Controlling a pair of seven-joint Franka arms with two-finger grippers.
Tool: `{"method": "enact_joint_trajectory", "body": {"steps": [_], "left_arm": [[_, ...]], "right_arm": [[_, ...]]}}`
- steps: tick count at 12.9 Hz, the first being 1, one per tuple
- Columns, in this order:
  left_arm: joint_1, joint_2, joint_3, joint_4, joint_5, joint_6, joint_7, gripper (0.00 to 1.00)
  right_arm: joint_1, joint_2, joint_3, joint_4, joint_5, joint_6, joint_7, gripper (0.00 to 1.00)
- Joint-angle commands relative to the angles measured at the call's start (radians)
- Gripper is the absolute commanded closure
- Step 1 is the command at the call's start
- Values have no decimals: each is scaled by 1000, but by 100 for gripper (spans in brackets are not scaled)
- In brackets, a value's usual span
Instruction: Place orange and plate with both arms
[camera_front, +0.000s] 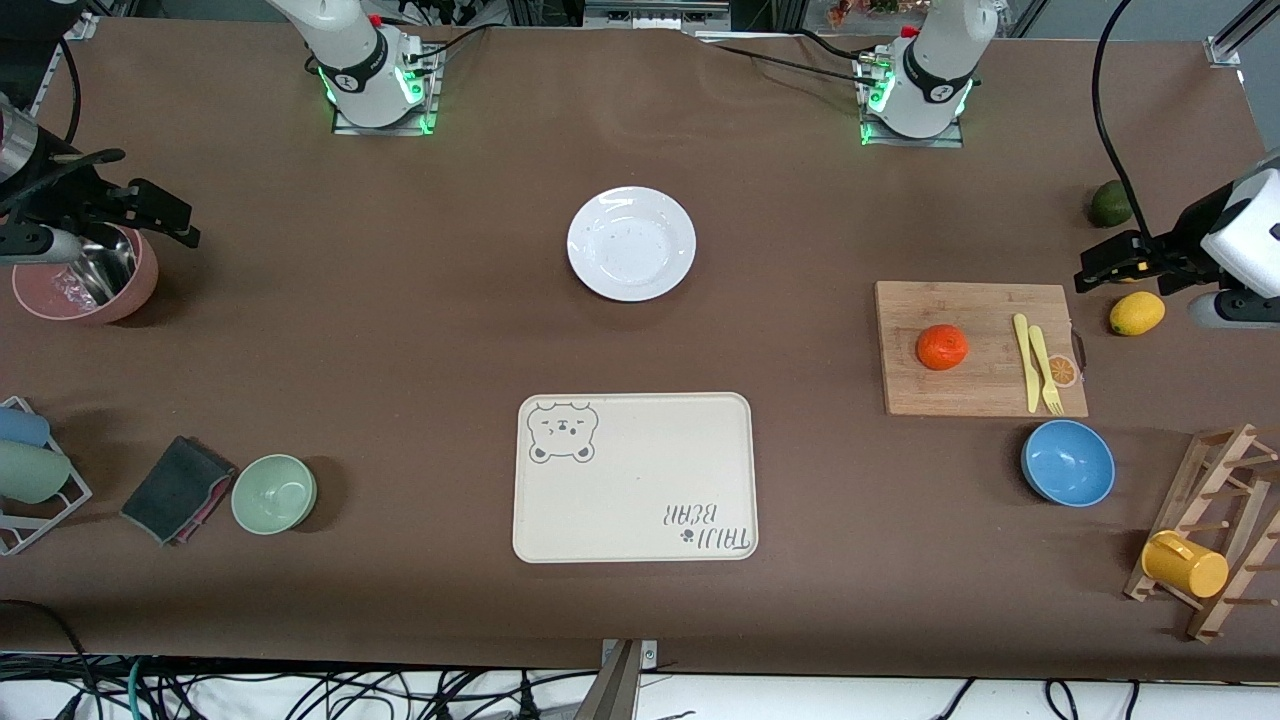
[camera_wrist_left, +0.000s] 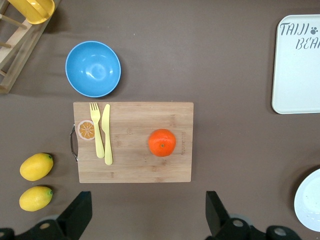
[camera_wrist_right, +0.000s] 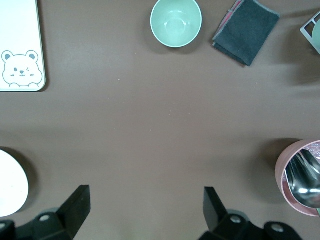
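My right gripper (camera_front: 165, 215) hangs over the right arm's end of the table, its black fingers (camera_wrist_right: 75, 207) spread wide and holding nothing, above bare brown matte cloth just beside a pink bowl (camera_front: 85, 285) with shiny metal inside. Nearer the front camera lie a folded dark grey cloth (camera_front: 178, 490) and a small round pale green bowl (camera_front: 274, 493).

In the middle of the table sits the plate (camera_front: 631, 243), round, white and glossy with a shallow rim. Nearer the front camera than it lies a cream rectangular tray (camera_front: 635, 477) with rounded corners and a bear drawing.

Toward the left arm's end, the orange (camera_front: 942, 347), small, round and bright, rests on a flat wooden cutting board (camera_front: 980, 390), well apart from the plate. A pale yellow knife (camera_front: 1024, 360) and fork (camera_front: 1045, 368) lie side by side on the same board. A smooth blue bowl (camera_front: 1068, 463) stands just beside the board.

My left gripper (camera_front: 1105, 265) hangs there too, fingers (camera_wrist_left: 77, 215) equally spread and empty, over the table near a yellow lemon (camera_front: 1137, 313) and a dark green lime (camera_front: 1110, 204).
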Motion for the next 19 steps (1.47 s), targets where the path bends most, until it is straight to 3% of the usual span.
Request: {"method": "enact_joint_trajectory", "body": {"steps": [1,19], "left_arm": [[-5,15,8,28,-7,-7,2,0],[-16,12,2,31,-21,-5,10,0]], "right_arm": [[-1,-11,0,-7,-5,-7,-4,0],[-1,-12,4,-7,-5,-12,-4,0]]}}
